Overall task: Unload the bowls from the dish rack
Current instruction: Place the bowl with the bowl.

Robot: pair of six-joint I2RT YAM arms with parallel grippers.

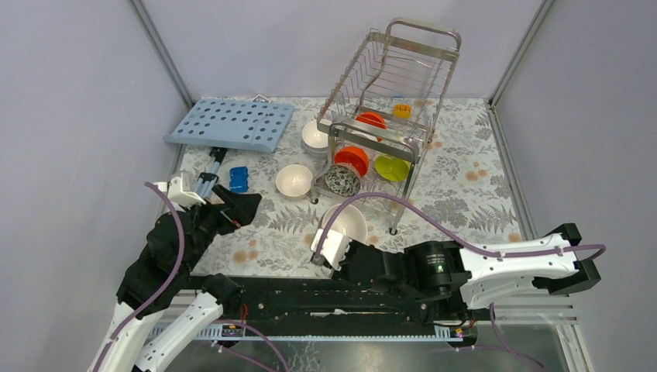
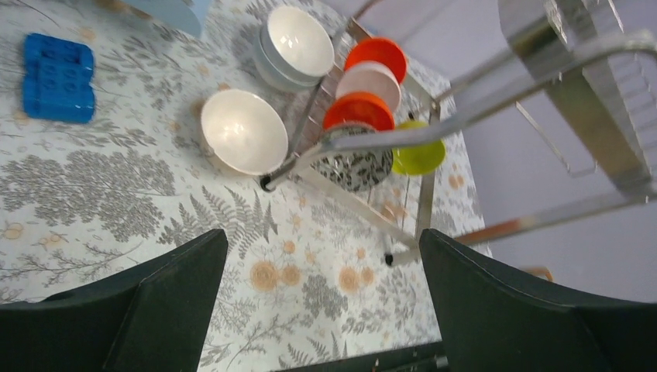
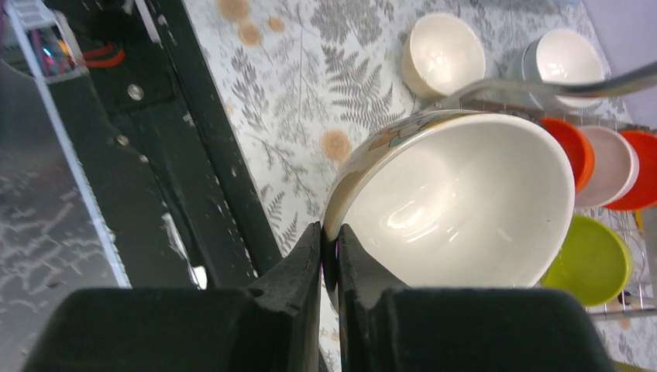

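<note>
Table (image 1: 465,186) has a grey fern and flower print. The dish rack (image 1: 387,77) stands at 12 to 1 o'clock on it, two tiers of shiny wire with a looped handle on top. Light-blue perforated board (image 1: 230,124) lies at 10 o'clock.

My right gripper (image 3: 329,240) is clamped on the rim of the held bowl (image 3: 457,201). The rim edge sits pinched between both fingers and the bowl body spreads to 1 o'clock of the tips. It is glossy white inside with a floral print outside, and is just off the rack at its 6 o'clock. It is clear of the table.

My left gripper (image 2: 321,310) is wide open at 9 o'clock, holding nothing.

Stacked white bowls (image 1: 315,136) are against the rack's 9 o'clock side. The cream bowl (image 1: 294,180) sits upright at 8 o'clock of the rack. In the lower tier, standing on edge, are the orange-red bowl (image 1: 352,160), lime-green bowl (image 1: 392,167) and speckled bowl (image 1: 341,180). Another orange-red bowl (image 1: 372,120) stands behind them.

Blue block (image 1: 239,179) is at 9 o'clock of the cream bowl. Yellow clip (image 1: 402,110) is on the rack.
</note>
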